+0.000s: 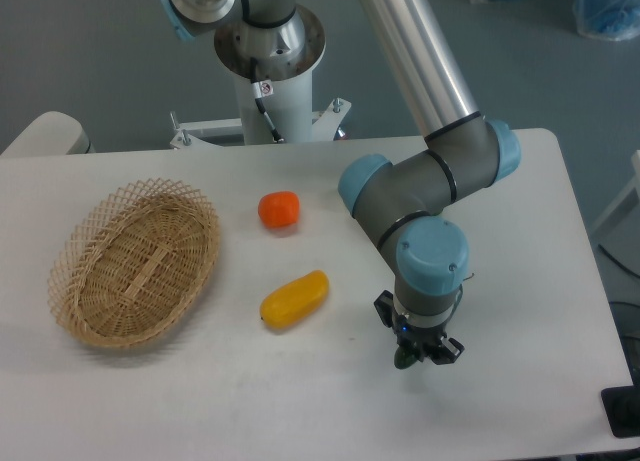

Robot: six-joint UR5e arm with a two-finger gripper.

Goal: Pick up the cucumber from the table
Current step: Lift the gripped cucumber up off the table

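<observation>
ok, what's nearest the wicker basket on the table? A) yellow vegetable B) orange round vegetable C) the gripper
B: the orange vegetable lies just right of the basket rim; the yellow one sits a bit farther off, and the gripper is far right.

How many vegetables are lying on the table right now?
2 in plain view: an orange vegetable right of the basket, and a yellow vegetable nearer the camera. A dark green bit shows at the tool; the arm may hide more.

Woven wicker basket (135, 264), smooth white table (200, 391), glossy yellow vegetable (294, 299).
</observation>
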